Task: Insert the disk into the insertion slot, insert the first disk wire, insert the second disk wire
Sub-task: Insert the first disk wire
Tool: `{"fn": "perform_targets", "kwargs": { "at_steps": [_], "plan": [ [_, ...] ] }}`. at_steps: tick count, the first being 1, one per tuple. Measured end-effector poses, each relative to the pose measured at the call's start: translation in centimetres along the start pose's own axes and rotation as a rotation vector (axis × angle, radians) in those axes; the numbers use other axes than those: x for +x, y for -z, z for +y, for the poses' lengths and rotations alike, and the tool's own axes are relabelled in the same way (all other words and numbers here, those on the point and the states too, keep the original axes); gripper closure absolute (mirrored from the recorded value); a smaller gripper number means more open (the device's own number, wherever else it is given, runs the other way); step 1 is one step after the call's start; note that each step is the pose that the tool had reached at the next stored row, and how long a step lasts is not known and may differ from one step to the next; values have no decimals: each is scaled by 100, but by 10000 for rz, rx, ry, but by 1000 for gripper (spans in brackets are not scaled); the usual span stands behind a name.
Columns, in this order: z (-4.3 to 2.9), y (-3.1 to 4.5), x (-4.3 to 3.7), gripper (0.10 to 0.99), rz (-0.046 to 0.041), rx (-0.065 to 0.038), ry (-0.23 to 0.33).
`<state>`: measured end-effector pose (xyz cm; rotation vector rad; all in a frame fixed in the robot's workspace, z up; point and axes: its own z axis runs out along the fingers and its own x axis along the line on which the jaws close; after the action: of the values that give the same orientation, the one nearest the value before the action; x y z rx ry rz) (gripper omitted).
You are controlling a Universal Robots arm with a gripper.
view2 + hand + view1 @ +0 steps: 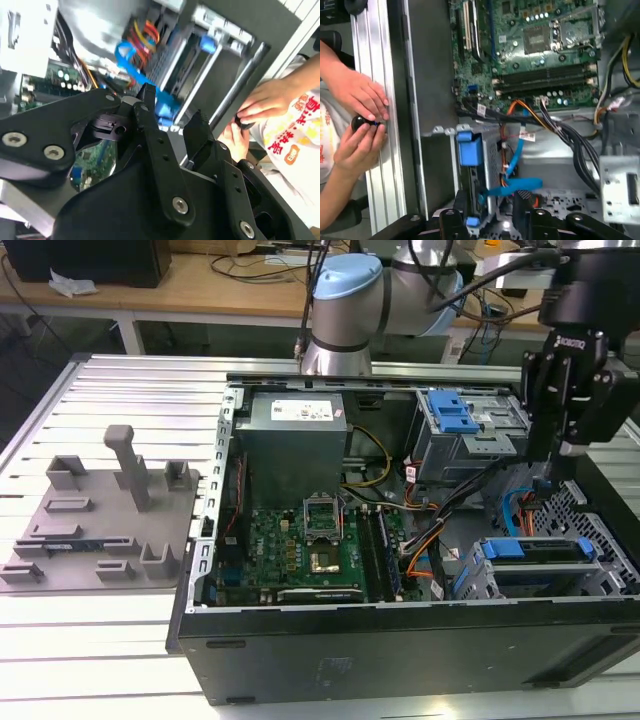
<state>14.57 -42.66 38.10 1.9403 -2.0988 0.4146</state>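
The disk (545, 558), silver in its blue caddy, lies inside the insertion slot (600, 585), a grey perforated cage at the exterior view's right, in the open computer case. In the first wrist view the caddy's blue end (469, 150) shows at the slot (492, 160). My gripper (546, 474) hangs just above and behind the slot, open, with nothing clamped. Its black fingers (145, 102) stand apart in both wrist views. A blue flat wire (519, 155) runs from the motherboard area down to the cage and crosses under my gripper (490, 202).
A taller grey cage with a blue latch (458, 420) stands behind the slot. The motherboard (300, 540) and power supply (295, 435) fill the case's left. A grey fixture plate (100, 520) lies outside. A person's hands (360, 107) hold a small black object at the table rail.
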Motion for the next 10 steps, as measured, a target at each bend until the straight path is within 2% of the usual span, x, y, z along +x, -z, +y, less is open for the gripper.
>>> {"fn": "perform_targets", "kwargs": {
  "at_steps": [2, 4, 6, 7, 10],
  "plan": [
    [-97, -2, -72, 584, 36, 4, 1],
    [-138, 1, -149, 584, 70, 6, 0],
    [-145, -1, -235, 600, 85, 5, -7],
    [-143, -12, -262, 671, 110, 0, -27],
    [-142, -30, -280, 671, 234, -26, -157]
  ]
}}
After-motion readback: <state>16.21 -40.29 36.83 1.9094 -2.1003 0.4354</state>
